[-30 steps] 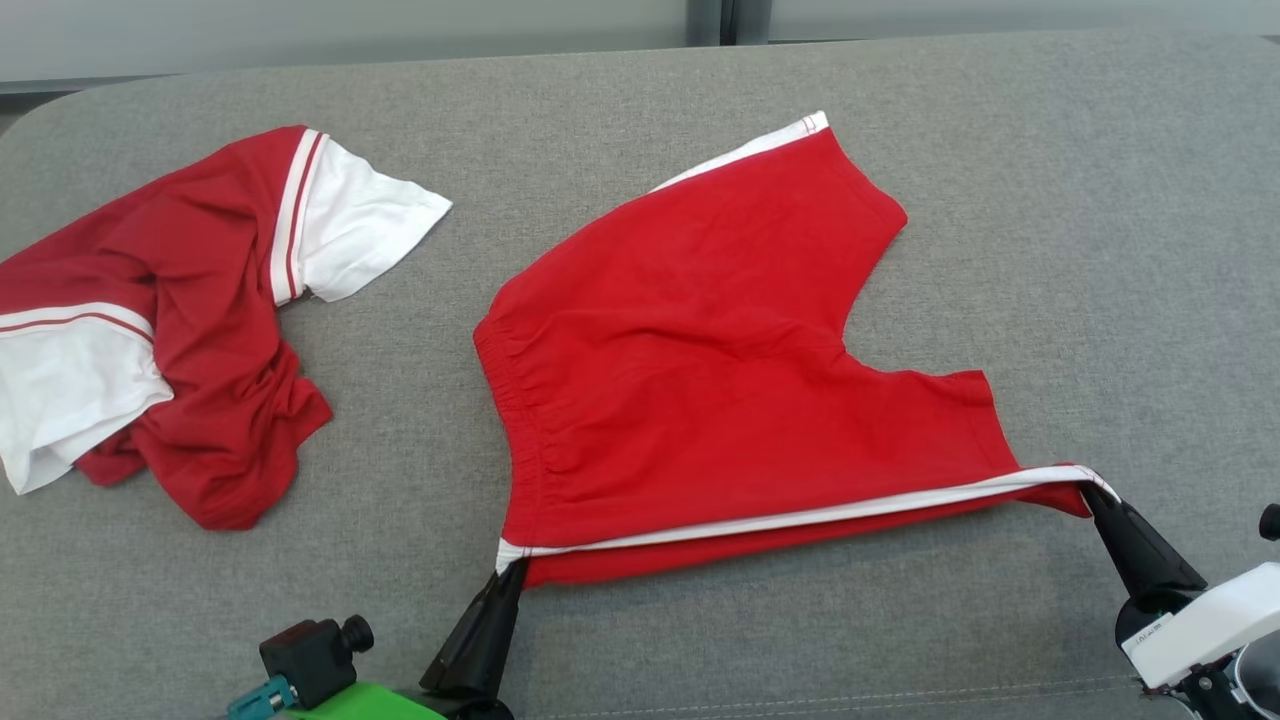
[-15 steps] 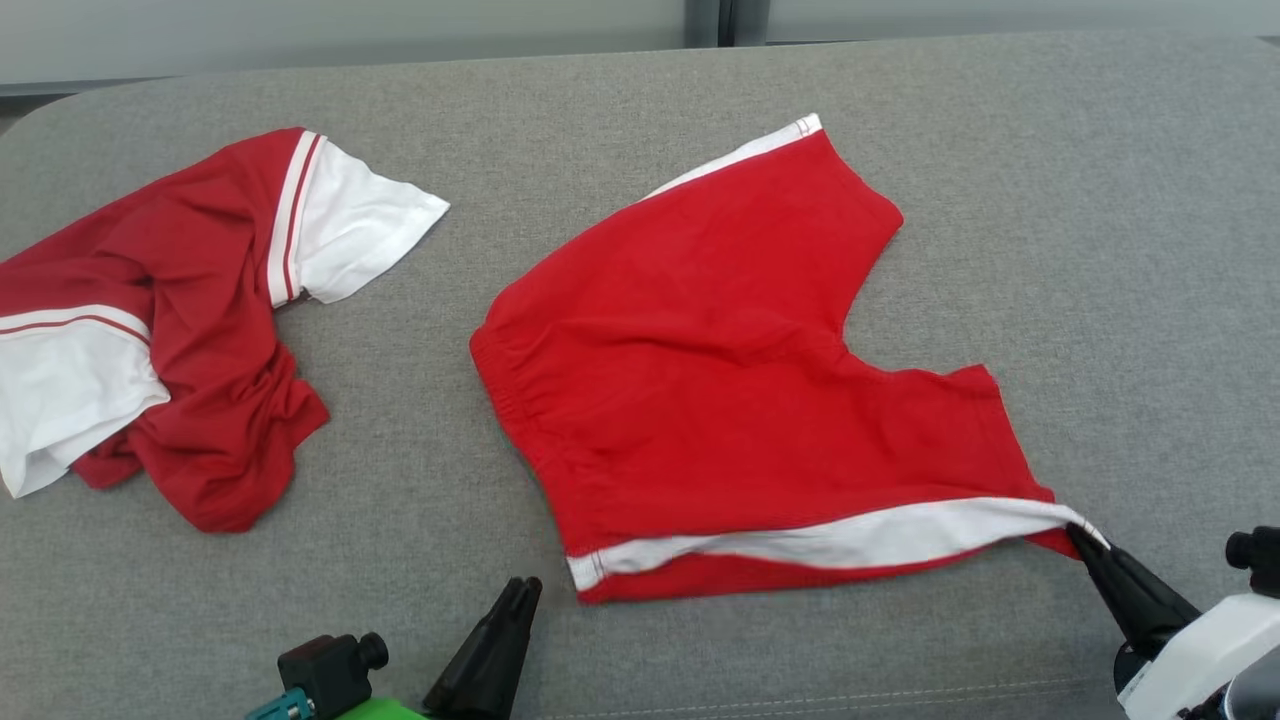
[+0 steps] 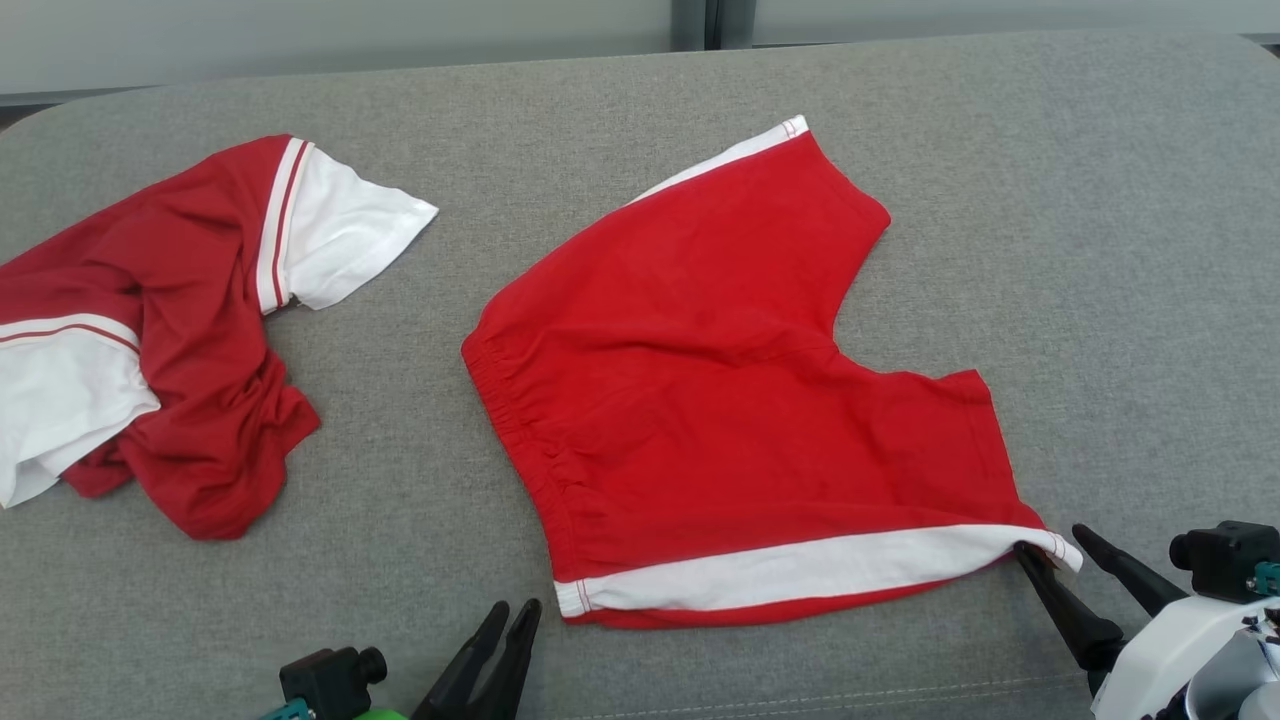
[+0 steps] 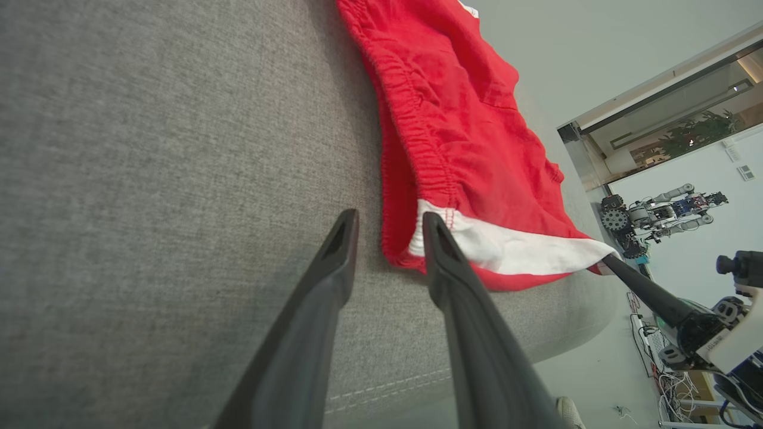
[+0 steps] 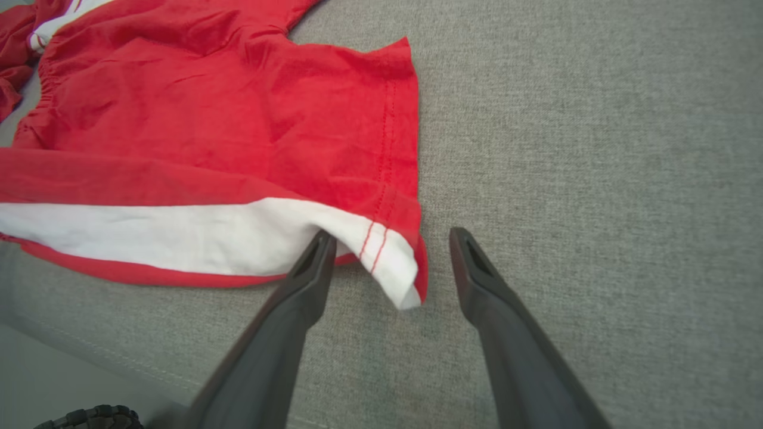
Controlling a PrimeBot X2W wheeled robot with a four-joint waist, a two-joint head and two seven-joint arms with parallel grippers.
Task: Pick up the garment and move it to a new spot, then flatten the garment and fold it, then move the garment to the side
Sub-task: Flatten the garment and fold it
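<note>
We see the red shorts [image 3: 720, 400] spread flat in the middle of the grey fabric surface [image 3: 1100, 250]. Their elastic waistband faces the left of the head view, and the two legs run toward the upper middle and the lower right. A white side stripe [image 3: 800, 575] runs along their lower edge, and a second white stripe edges the upper leg.

At the bottom of the head view, left of centre, the left gripper [image 3: 515, 608] sits just off the waistband corner of the shorts. Its two dark fingers are parted and hold nothing. In the left wrist view the grey fabric shows between the fingers. One fingertip [image 4: 432, 223] overlaps the white corner of the stripe, though we cannot tell whether it touches.

At the lower right the right gripper [image 3: 1050, 540] is spread wide around the hem corner of the lower leg. In the right wrist view the white, red-stitched corner lies loose between the two fingers. One fingertip [image 5: 322, 244] sits against the stripe's edge and the other is clear of the cloth, so nothing is clamped.

A crumpled red-and-white shirt [image 3: 190, 330] lies at the left edge of the head view, well apart from the shorts.
</note>
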